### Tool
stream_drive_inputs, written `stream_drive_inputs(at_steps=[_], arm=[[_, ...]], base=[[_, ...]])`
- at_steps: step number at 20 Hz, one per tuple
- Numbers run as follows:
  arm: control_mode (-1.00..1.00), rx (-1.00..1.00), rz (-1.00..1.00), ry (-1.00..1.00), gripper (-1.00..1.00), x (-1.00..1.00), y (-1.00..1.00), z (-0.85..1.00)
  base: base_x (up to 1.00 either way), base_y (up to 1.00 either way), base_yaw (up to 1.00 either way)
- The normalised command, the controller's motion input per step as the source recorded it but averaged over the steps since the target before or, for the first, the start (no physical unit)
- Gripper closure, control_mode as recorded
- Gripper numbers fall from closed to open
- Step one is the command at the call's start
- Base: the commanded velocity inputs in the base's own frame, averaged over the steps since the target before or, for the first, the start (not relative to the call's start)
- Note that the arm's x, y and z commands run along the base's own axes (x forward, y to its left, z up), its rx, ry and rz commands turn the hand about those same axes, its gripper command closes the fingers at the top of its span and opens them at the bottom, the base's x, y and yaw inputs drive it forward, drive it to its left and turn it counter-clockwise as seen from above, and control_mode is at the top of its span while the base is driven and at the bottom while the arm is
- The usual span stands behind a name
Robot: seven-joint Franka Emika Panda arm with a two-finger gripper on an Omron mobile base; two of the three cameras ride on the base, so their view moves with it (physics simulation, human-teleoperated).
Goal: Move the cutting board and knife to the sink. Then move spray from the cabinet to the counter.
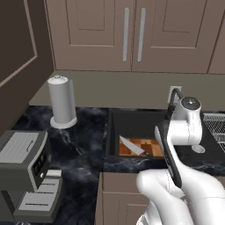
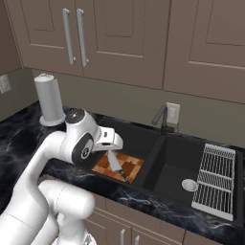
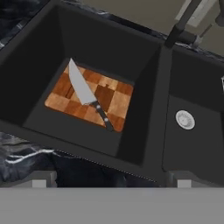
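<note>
Left base view: the board (image 1: 141,147) lies flat on the floor of the left basin of the sink (image 1: 115,127), with the knife (image 1: 132,146) resting across it, blade toward the back left. The cabinet (image 1: 132,35) above stands with both doors shut; a paper-towel roll (image 1: 61,102) and a coffee machine (image 1: 27,175) stand on the surface (image 1: 83,145) to the left. Right base view: the arm is bent over the left basin, and the hand (image 2: 111,139) hangs above the board (image 2: 125,165), apart from it and carrying nothing; the faucet (image 2: 162,117) rises behind the divider and a drying rack (image 2: 215,179) sits at the far right. Hand view: the knife (image 3: 87,94) lies diagonally on the board (image 3: 114,101), handle toward the near right corner; the right basin shows a drain (image 3: 185,119). The fingertips are discernible here at the bottom edge, and the hand is spread fully wide. Judgement: the sink part appears complete and the spray part not yet begun; the bottle cannot be seen and is presumably behind the doors. To do it well, lift clear of the basin walls and faucet, then take a door handle (image 1: 126,34) squarely and pull along the door's arc. No brand, label or writing is legible.
</note>
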Motion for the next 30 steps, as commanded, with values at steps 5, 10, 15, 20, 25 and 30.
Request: stream_drive_inputs(at_steps=[5,10,15,20,25,30], arm=[[-1.00,0.00,0.00,-0.01,-1.00,-0.09,0.00,0.01],[-1.00,0.00,0.00,0.00,-1.00,0.00,0.00,0.00],[1.00,0.00,0.00,0.00,-1.00,-0.05,0.00,0.00],[1.00,0.00,0.00,0.00,-1.00,0.00,0.00,0.00],[1.00,0.00,0.00,0.00,-1.00,0.00,0.00,0.00],[1.00,0.00,0.00,0.00,-1.00,0.00,0.00,0.00]], base=[[0.00,0.00,0.00],[0.00,0.00,0.00],[-0.20,-0.02,-0.01],[-0.70,-0.13,-0.08],[-0.75,-0.12,0.01],[-0.65,-0.11,0.45]])
